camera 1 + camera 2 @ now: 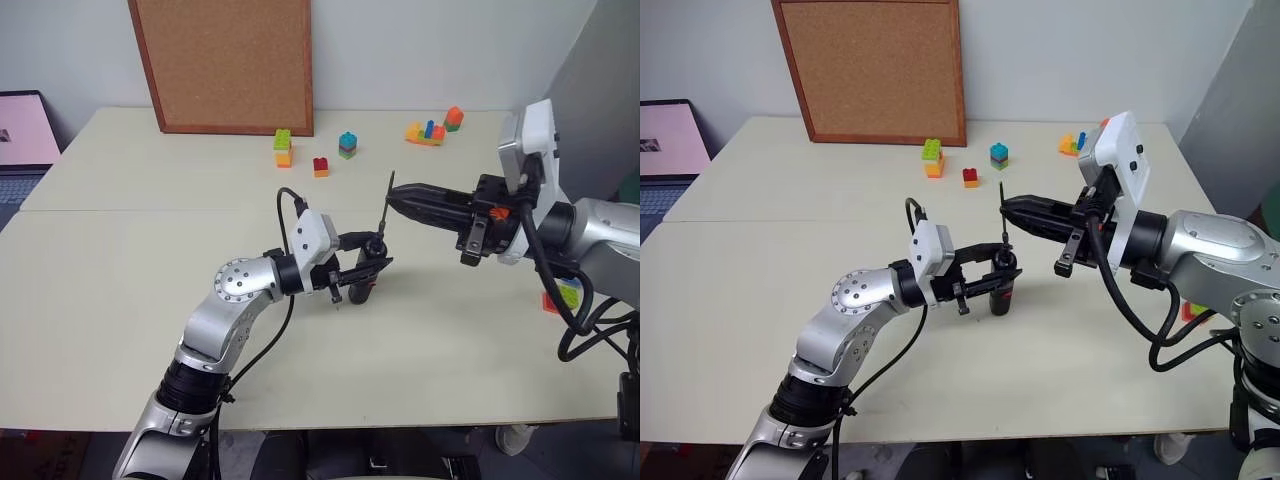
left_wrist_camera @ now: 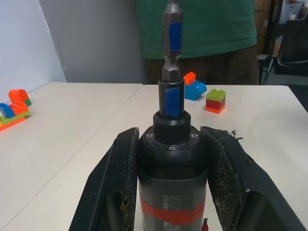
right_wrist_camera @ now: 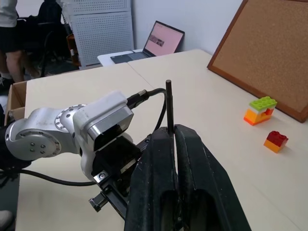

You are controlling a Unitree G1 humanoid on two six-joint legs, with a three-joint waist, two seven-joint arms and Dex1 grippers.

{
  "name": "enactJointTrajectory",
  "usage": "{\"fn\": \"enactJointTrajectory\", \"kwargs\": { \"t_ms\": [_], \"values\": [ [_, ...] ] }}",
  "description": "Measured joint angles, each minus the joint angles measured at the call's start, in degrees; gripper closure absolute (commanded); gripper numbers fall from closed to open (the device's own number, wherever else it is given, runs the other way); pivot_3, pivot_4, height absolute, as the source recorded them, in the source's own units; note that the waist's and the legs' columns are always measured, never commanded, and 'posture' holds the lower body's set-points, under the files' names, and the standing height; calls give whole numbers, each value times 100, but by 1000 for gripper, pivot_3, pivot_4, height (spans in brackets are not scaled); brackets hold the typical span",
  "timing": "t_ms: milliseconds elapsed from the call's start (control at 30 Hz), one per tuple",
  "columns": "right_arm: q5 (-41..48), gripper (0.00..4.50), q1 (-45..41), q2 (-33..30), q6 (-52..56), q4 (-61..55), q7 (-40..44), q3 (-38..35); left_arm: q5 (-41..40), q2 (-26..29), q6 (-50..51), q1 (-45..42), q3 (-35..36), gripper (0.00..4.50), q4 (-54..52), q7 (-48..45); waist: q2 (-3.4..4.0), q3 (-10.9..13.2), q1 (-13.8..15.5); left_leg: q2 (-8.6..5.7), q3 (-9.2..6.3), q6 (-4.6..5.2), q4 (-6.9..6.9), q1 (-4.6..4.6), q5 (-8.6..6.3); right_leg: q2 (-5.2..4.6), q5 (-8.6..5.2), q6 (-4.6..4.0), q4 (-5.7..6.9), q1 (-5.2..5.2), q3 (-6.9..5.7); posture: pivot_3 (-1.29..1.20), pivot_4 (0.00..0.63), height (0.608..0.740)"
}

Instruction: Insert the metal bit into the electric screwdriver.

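Held upright above the table [image 1: 120,300], near centre: electric screwdriver [image 2: 172,178], black, red-banded, clamped by left gripper [image 1: 366,268]. Rising from its top socket: metal bit [image 1: 387,207], thin, grey, blue-marked, pinched by right gripper [image 1: 392,200] from the right.

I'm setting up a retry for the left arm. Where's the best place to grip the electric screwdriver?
Grip the electric screwdriver on its wide round body near the red band, fingers on opposite sides, approaching level. It is held upright, and its narrow collar must stay clear for the metal bit.
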Motion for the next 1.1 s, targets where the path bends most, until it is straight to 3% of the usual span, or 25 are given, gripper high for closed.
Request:
{"fn": "enactJointTrajectory", "kwargs": {
  "t_ms": [433,600,867,1067,1100],
  "values": [
    [1249,4500,73,-32,205,205,-1201,7,15,8,-1,54,-3,2864,-82,59,3,-2,-7,3,2,0,-4,-1,0,3,0,0,-6,-1,2,0,150,740],
    [1310,4500,82,-160,149,68,-1293,71,15,19,11,93,-6,2864,-144,94,3,-2,-5,3,1,0,-5,-3,0,3,0,0,-9,-1,0,0,150,740],
    [591,2841,372,-420,79,-131,-767,343,4,37,20,91,4,2864,-165,117,3,-1,-7,4,-1,0,-6,-10,0,3,0,1,-15,-7,-2,0,150,740],
    [449,1404,447,-575,-73,-89,-594,-34,1,12,79,80,4,2864,-179,147,2,-1,5,2,1,0,-6,-13,0,2,0,1,-21,-6,-3,0,150,740],
    [390,1386,497,-662,-99,-62,-545,-154,4,2,114,48,1,2864,-172,170,2,-1,6,1,1,0,-6,-14,0,1,0,1,-21,-6,-3,0,150,740]
  ]
}}
